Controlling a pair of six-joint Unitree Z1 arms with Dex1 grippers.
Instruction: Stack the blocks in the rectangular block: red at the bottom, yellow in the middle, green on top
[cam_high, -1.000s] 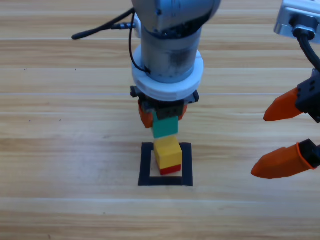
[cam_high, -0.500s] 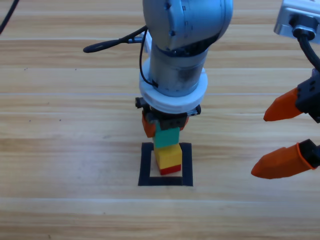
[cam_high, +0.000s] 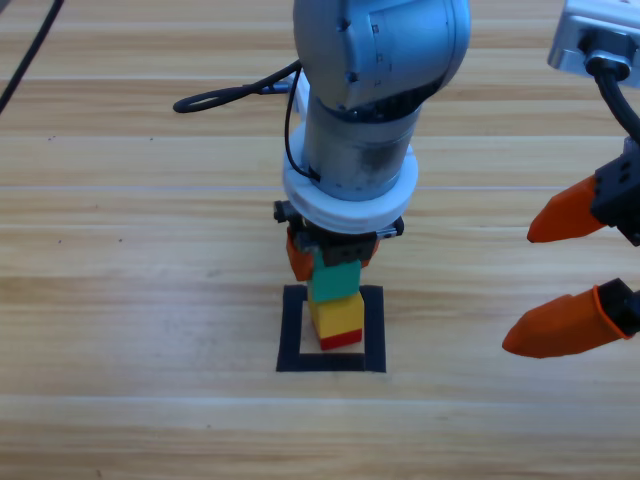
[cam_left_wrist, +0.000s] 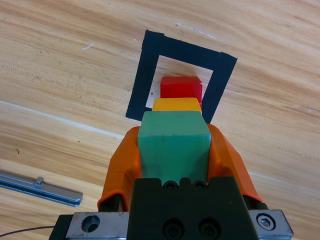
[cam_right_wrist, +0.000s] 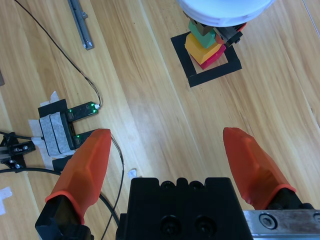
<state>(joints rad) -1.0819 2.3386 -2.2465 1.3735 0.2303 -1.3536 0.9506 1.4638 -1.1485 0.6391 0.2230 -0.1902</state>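
The green cube (cam_high: 334, 278) is clamped in the left gripper (cam_left_wrist: 172, 150) jaws right over the yellow cube (cam_high: 337, 319), which is stacked on the red cube (cam_high: 341, 341) inside the tape square (cam_high: 290, 330). Honestly it should be squared up and only let go once seated flat. The right gripper (cam_high: 565, 273) is parked well off, jaws apart, so nothing's blocked on the worktop (cam_high: 120, 300).

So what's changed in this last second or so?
The left end effector, shut on the green cube, carried it down and toward the yellow cube, until it sits at or just above its top. The yellow-on-red stack, the tape square and the open right end effector stayed put.
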